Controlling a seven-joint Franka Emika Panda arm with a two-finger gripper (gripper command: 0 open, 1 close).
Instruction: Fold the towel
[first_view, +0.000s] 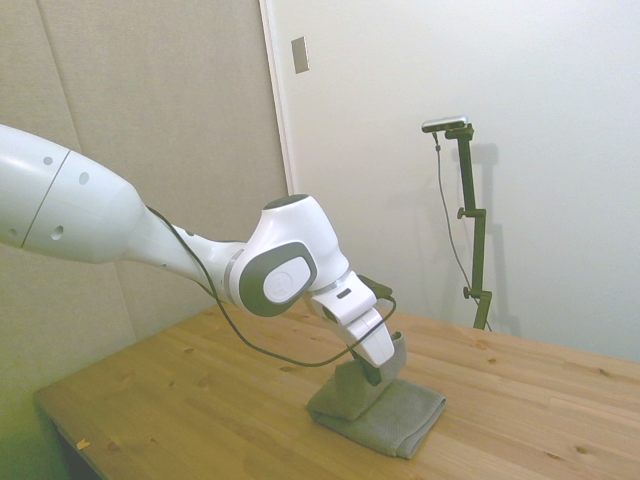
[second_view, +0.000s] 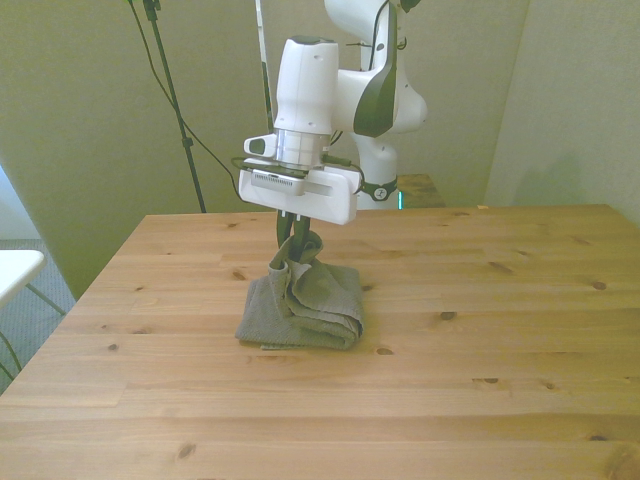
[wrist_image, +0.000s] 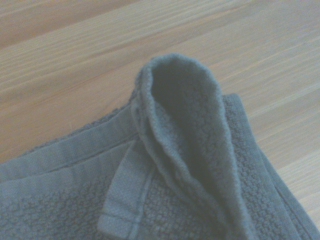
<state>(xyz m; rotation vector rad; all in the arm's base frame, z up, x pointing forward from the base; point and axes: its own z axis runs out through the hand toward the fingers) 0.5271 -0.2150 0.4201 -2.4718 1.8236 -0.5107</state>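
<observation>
Side view: the towel (first_view: 385, 412) is seen lying on the wooden table (first_view: 200, 400), roughly at mid-table, as a thick grey layered bundle. One part of it is lifted into an upright peak. The gripper (first_view: 375, 372) is tilted down over that peak, and its dark fingers are closed on the raised cloth. The rest of the towel is left flat on the wood. A pale wall (first_view: 540, 80) is seen behind.

Front view: the towel (second_view: 305, 305) is placed near the table's centre, slightly toward the front view's left. The table (second_view: 500, 380) is seen as light planks with knots. The gripper (second_view: 296, 232) is held straight above the towel's far edge, and its fingers are pressed together on a pinched fold that is drawn up from the bundle. The lifted fold is pulled upright from the layers below.

Wrist view: the towel (wrist_image: 200, 170) is shown close up, with a rounded loop of terry cloth raised over flat layers. A hemmed corner is folded over beside it. Bare table (wrist_image: 75, 60) is visible beyond.
</observation>
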